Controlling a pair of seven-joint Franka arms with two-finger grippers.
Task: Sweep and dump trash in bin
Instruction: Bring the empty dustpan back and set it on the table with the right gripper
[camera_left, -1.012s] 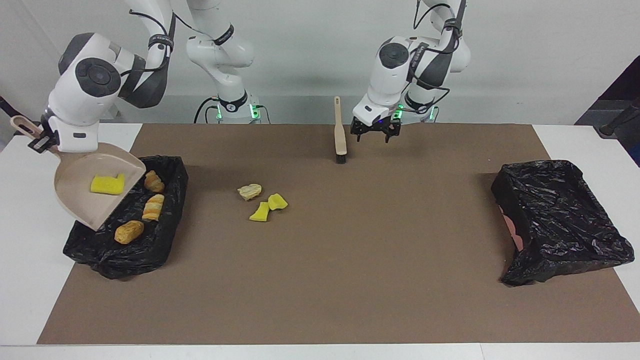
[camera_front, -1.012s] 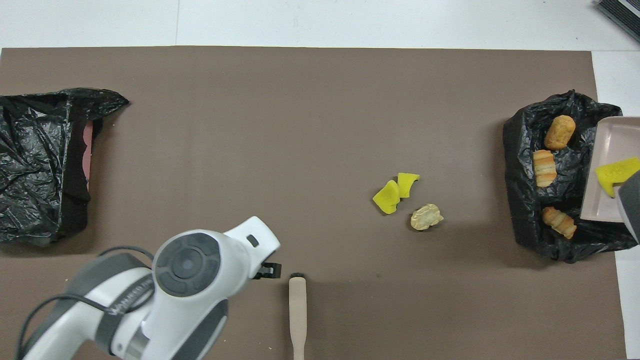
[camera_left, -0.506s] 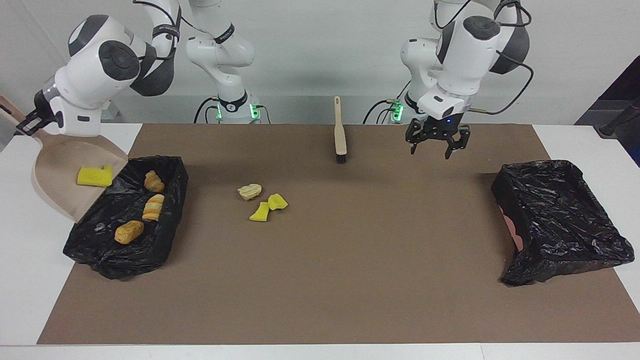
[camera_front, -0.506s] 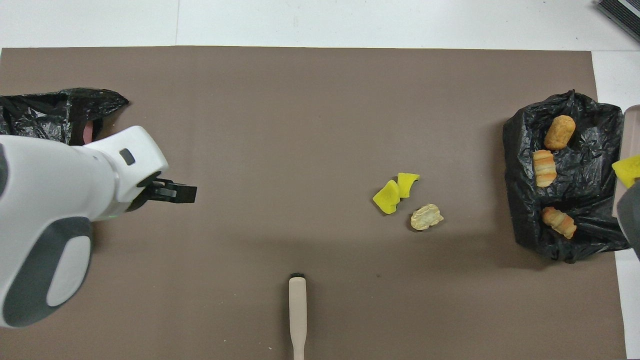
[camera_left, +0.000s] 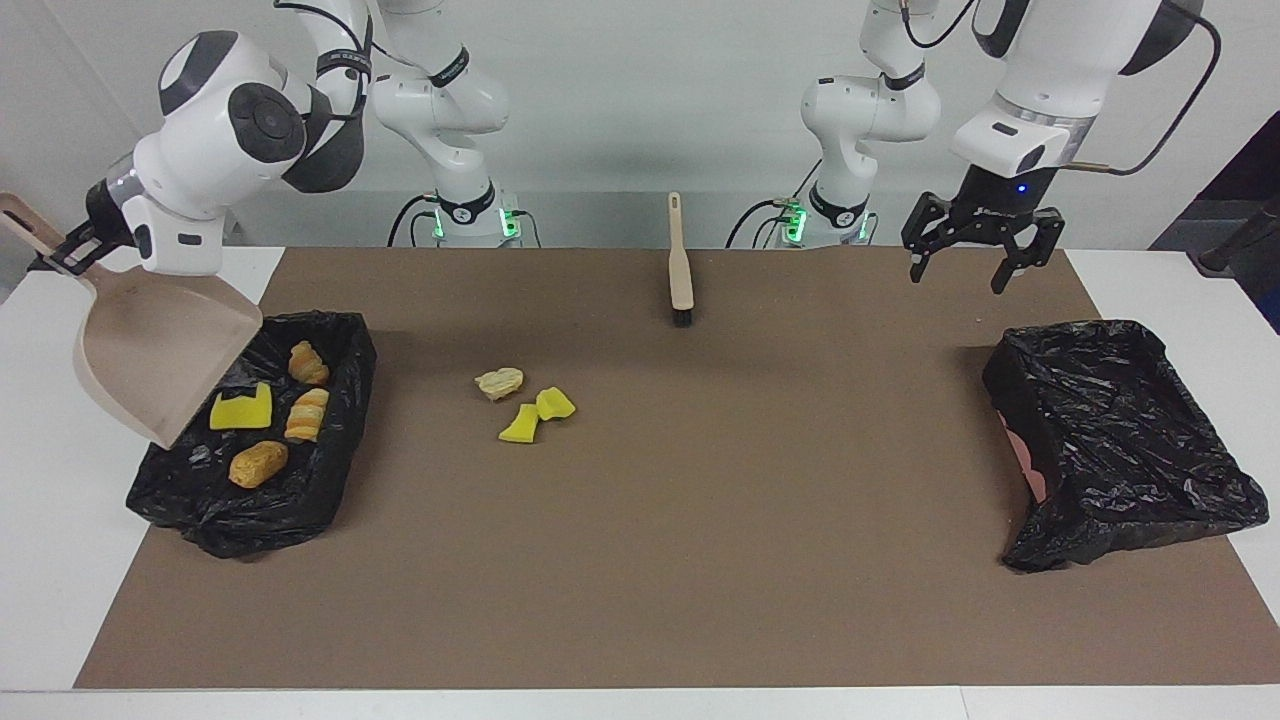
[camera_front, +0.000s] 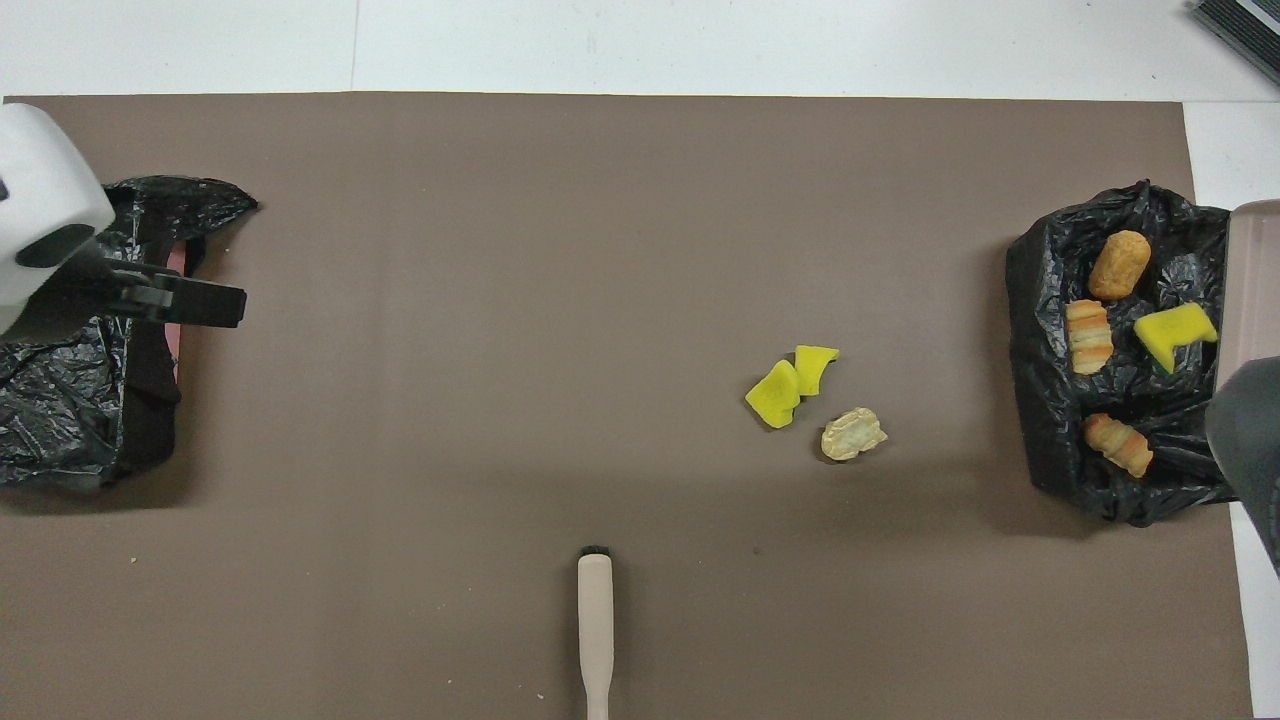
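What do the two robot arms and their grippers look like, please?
Both arms are glossy white with rounded shells, dark grey joint sections and round dark caps. Black cables loop along the upper links, and green lights glow at both bases. The left gripper is black with two fingers and a small blue light above it; the right gripper is black too.

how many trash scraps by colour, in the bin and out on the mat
yellow sponge pieces: 3, one in the bin, two on the mat
orange-brown bread lumps: 3, all in the bin
cream bread lump: 1, on the mat
total: 7
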